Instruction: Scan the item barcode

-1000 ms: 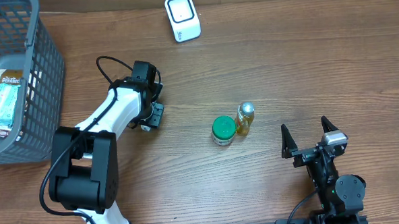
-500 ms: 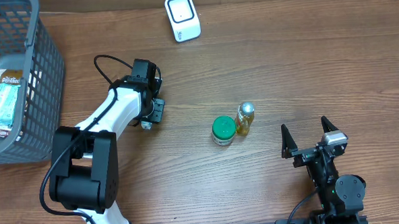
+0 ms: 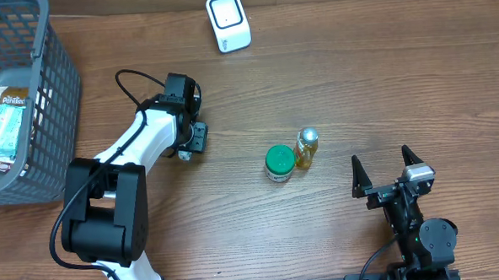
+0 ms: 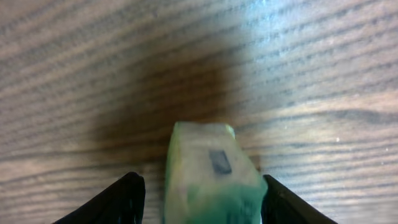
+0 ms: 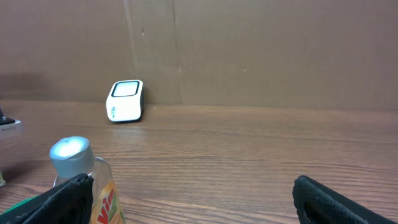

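Note:
A small pale packet with a green end [image 4: 211, 180] lies on the wooden table between my left gripper's [image 4: 202, 199] jaws. The right finger [image 4: 283, 202] touches it and a gap shows at the left finger [image 4: 121, 199], so the jaws stand open around it. From above, only a pale bit of this item [image 3: 181, 158] shows under the left gripper [image 3: 194, 142]. The white barcode scanner [image 3: 228, 22] stands at the table's far edge, also seen as the scanner [image 5: 126, 101] in the right wrist view. My right gripper [image 3: 390, 169] rests open and empty near the front right, the same right gripper [image 5: 193, 193] facing the scanner.
A green-lidded jar [image 3: 278, 162] and a silver-capped Vim bottle [image 3: 306, 146] stand together mid-table; the bottle [image 5: 81, 180] sits close to my right gripper's left finger. A grey basket [image 3: 50, 106] holding packets fills the far left. A cardboard wall backs the table.
My left gripper shifted slightly toward the far side of the table and its jaws widened a little around the item. The right arm has stayed still.

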Motion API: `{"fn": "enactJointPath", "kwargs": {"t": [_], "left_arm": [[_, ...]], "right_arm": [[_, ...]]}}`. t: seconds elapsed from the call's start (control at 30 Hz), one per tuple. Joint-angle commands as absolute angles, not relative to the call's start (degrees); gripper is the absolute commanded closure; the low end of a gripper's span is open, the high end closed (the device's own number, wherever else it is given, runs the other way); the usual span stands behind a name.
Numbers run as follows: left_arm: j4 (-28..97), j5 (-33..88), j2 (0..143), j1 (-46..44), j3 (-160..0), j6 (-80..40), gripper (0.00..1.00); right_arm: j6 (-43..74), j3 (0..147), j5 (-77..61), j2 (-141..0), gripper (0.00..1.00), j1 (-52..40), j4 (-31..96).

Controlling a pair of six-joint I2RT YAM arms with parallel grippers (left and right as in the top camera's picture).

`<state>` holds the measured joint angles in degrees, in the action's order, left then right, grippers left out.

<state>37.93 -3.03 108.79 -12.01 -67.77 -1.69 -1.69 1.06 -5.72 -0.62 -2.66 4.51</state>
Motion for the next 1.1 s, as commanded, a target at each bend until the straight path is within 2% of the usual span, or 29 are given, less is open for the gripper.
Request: {"fn": "enactJointPath", "kwargs": {"t": [0.0, 0.07, 0.1, 0.13, 0.2, 0.23, 0.27, 0.3, 0.37, 0.6, 0.67, 0.7, 0.73, 0.77, 0.83, 0.87, 0.97, 1.07], "left_arm": [[39.18, -0.78, 109.40, -12.51, -67.53, -2.83, 0.53], [40.21, -0.36, 109.40, -12.49, -67.53, -2.85, 0.80], [40.56, -0.36, 109.40, -12.49, -67.53, -2.83, 0.87], [40.95, -0.36, 109.40, -12.49, -67.53, -2.83, 0.88], [41.39, -0.36, 109.38, -12.49, -67.53, -2.83, 0.81], [41.58, -0.36, 109.38, -12.49, -67.53, -2.83, 0.71], [41.69, -0.36, 109.40, -12.49, -67.53, -2.83, 0.51], [41.65, -0.36, 109.40, -12.51, -67.53, -2.85, 0.46], [41.10, -0.36, 109.40, -12.51, -67.53, -3.09, 0.44], [36.07, -0.34, 109.40, -12.49, -67.53, -4.62, 0.49], [35.46, -0.30, 109.38, -12.51, -67.53, -5.54, 0.59], [35.46, -0.32, 109.40, -12.49, -67.53, -6.48, 0.85], [35.55, -0.10, 109.40, -12.49, -67.53, -6.50, 0.92], [35.73, 0.30, 109.40, -12.51, -67.53, -6.50, 0.88], [36.10, 1.52, 109.40, -12.51, -67.53, -6.50, 0.54], [36.40, 2.59, 109.38, -12.51, -67.53, -6.50, 0.50], [37.85, 5.43, 109.40, -12.51, -67.53, -6.76, 0.43], [40.47, 6.00, 109.40, -12.51, -67.53, -9.04, 0.44]], "right_arm": [[-1.98, 0.45, -5.67, -0.16, 0.00, -2.55, 4.27], [-1.98, 0.45, -5.65, -0.16, 0.00, -2.55, 4.27], [-1.98, 0.45, -5.65, -0.16, 0.00, -2.55, 4.27], [-1.98, 0.45, -5.67, -0.16, 0.00, -2.55, 4.27], [-1.98, 0.45, -5.67, -0.16, 0.00, -2.55, 4.27], [-1.98, 0.45, -5.65, -0.16, 0.00, -2.55, 4.25], [-1.98, 0.45, -5.67, -0.16, 0.00, -2.55, 4.27], [-1.98, 0.45, -5.65, -0.16, 0.00, -2.55, 4.25], [-1.98, 0.45, -5.65, -0.16, 0.00, -2.55, 4.27], [-1.98, 0.45, -5.67, -0.16, 0.00, -2.55, 4.25], [-1.98, 0.45, -5.67, -0.16, 0.00, -2.55, 4.27], [-1.98, 0.45, -5.67, -0.16, 0.00, -2.55, 4.27], [-1.98, 0.45, -5.67, -0.16, 0.00, -2.55, 4.27], [-1.98, 0.45, -5.65, -0.16, 0.00, -2.55, 4.25], [-1.98, 0.45, -5.67, -0.16, 0.00, -2.55, 4.27], [-1.98, 0.45, -5.65, -0.16, 0.00, -2.55, 4.27], [-1.98, 0.45, -5.65, -0.16, 0.00, -2.55, 4.27], [-1.98, 0.45, -5.65, -0.16, 0.00, -2.55, 4.27]]}}
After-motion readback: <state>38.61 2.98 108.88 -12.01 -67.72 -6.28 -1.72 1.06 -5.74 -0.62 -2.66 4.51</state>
